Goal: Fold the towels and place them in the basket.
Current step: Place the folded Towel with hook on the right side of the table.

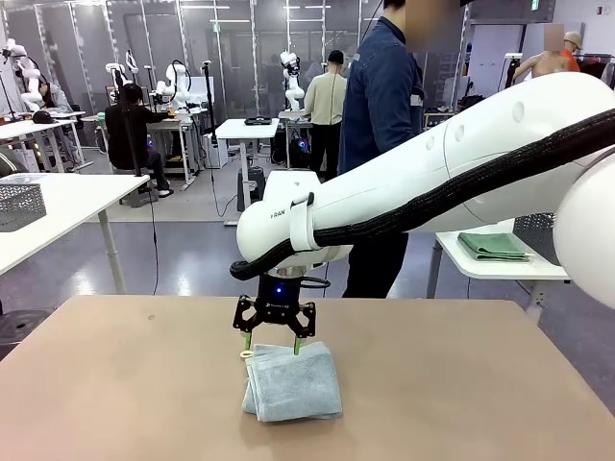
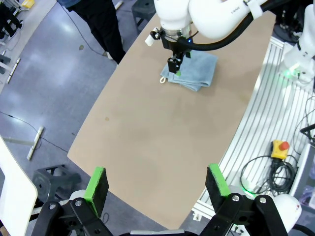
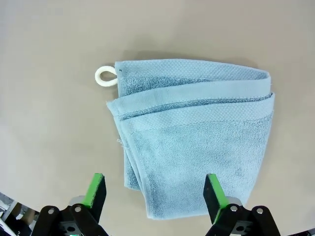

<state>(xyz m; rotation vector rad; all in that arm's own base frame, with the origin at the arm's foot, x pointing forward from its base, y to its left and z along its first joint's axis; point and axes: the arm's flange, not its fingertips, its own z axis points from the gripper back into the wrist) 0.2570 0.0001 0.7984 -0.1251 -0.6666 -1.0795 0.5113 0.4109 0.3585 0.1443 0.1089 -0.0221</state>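
Right gripper (image 3: 155, 191), its 2 green pads (image 3: 94, 189) apart and empty, hovers directly over the folded pale blue-grey terry towel (image 3: 197, 137) on the brown tabletop (image 1: 115, 384), straddling one edge. The left gripper (image 2: 156, 187), also spread, hangs well apart, so the right is nearer.

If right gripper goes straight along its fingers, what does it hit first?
The folded blue towel, lying directly under the open right gripper; the table comes after. Gap looks small, depth unclear.
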